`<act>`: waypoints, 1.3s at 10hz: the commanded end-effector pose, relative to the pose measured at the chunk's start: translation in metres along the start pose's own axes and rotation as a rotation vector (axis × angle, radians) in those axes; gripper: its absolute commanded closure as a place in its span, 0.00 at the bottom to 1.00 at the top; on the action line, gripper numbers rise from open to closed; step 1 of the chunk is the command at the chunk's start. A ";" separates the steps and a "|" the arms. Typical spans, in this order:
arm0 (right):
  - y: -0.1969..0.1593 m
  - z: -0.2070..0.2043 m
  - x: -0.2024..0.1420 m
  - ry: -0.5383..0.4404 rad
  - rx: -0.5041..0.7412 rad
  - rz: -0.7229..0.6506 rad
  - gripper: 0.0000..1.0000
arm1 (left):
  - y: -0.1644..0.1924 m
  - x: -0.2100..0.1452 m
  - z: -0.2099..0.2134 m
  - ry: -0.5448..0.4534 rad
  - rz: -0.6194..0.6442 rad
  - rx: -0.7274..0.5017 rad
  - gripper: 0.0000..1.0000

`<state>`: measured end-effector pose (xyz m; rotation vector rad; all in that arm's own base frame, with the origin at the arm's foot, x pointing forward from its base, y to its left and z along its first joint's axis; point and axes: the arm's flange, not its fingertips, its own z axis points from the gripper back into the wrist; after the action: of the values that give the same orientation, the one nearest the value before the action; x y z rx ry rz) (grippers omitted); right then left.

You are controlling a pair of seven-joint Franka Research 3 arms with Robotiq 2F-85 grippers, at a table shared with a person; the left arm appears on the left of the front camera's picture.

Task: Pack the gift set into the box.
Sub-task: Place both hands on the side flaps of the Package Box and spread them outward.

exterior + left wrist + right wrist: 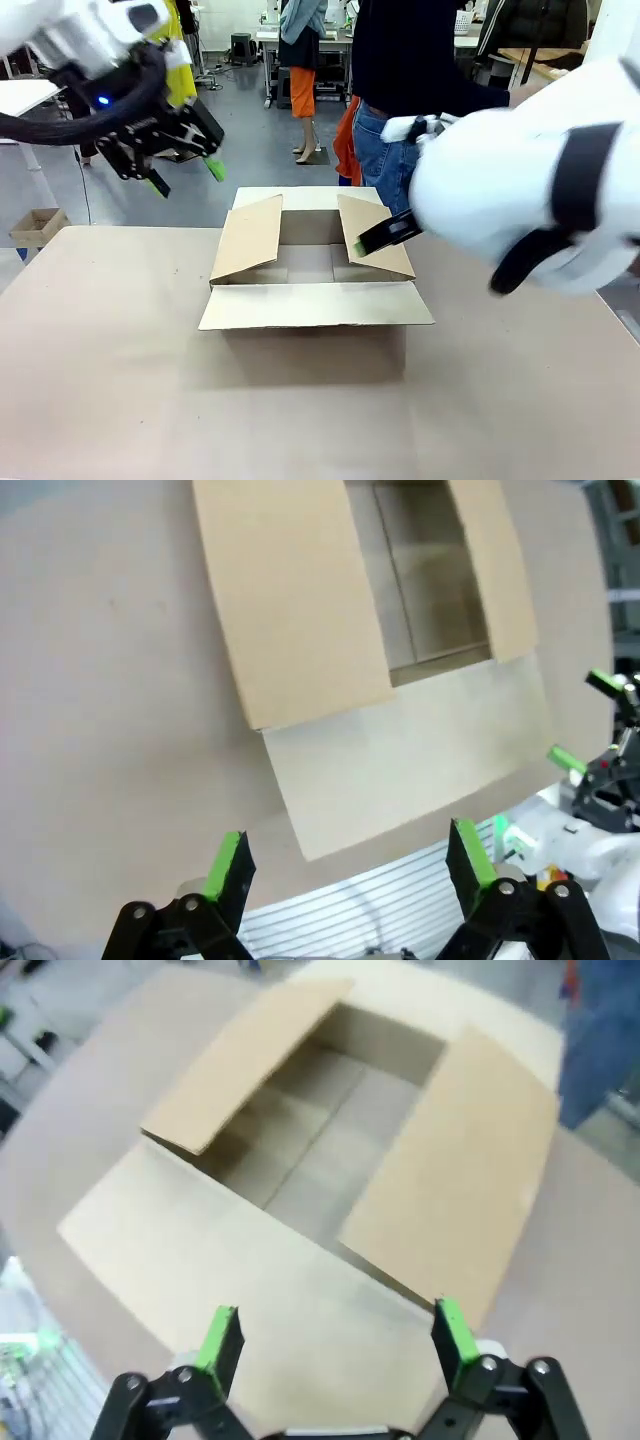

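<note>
A large brown box sits open in the middle of the bench, its floor bare cardboard. Its two side flaps lean inward over the opening. The left hand hangs high, off to the box's left, fingers spread and holding nothing. The right hand hovers close by the right flap, also spread and empty. A nudge there could fold that flap shut or shove the box. The gift set, once lowered in, might snag on the leaning flaps.

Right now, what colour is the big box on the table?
The box is plain brown cardboard, best seen in the right wrist view.
</note>
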<state>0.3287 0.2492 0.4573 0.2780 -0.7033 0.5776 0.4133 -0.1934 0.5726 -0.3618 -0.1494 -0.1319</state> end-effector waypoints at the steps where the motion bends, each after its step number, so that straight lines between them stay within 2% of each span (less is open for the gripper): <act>1: -0.033 0.006 -0.050 -0.109 -0.004 -0.003 0.00 | 0.016 0.012 -0.003 0.062 -0.013 0.010 0.00; 2: 0.000 0.000 0.000 0.000 0.000 0.000 0.00 | 0.000 0.000 0.000 0.000 0.000 0.000 0.00; 4: -0.001 -0.006 -0.003 -0.038 -0.021 0.012 0.00 | 0.000 0.000 0.000 0.000 0.000 0.000 0.00; 5: -0.023 0.009 -0.006 -0.004 0.087 -0.028 0.00 | 0.004 0.011 -0.012 0.037 -0.008 0.005 0.00; 6: -0.044 0.020 -0.009 -0.003 0.113 -0.086 0.00 | -0.018 0.014 -0.025 0.032 -0.018 0.018 0.00; 7: -0.060 0.027 -0.016 -0.027 0.057 -0.138 0.00 | -0.033 0.027 -0.040 0.056 0.003 0.036 0.00; 9: -0.088 0.030 -0.027 -0.084 0.103 -0.221 0.00 | -0.066 0.062 -0.075 0.069 0.062 0.137 0.00; 10: -0.063 0.019 -0.001 -0.020 0.062 -0.151 0.00 | -0.081 0.086 -0.101 0.065 0.124 0.219 0.00; 11: -0.063 0.019 -0.001 -0.020 0.062 -0.151 0.00 | -0.092 0.107 -0.125 0.026 0.203 0.325 0.00; 13: -0.063 0.019 -0.001 -0.020 0.062 -0.151 0.00 | -0.109 0.134 -0.161 0.030 0.231 0.425 0.00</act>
<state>0.3536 0.1902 0.4649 0.4057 -0.6735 0.4575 0.5269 -0.3425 0.4687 -0.0167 -0.1402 0.0883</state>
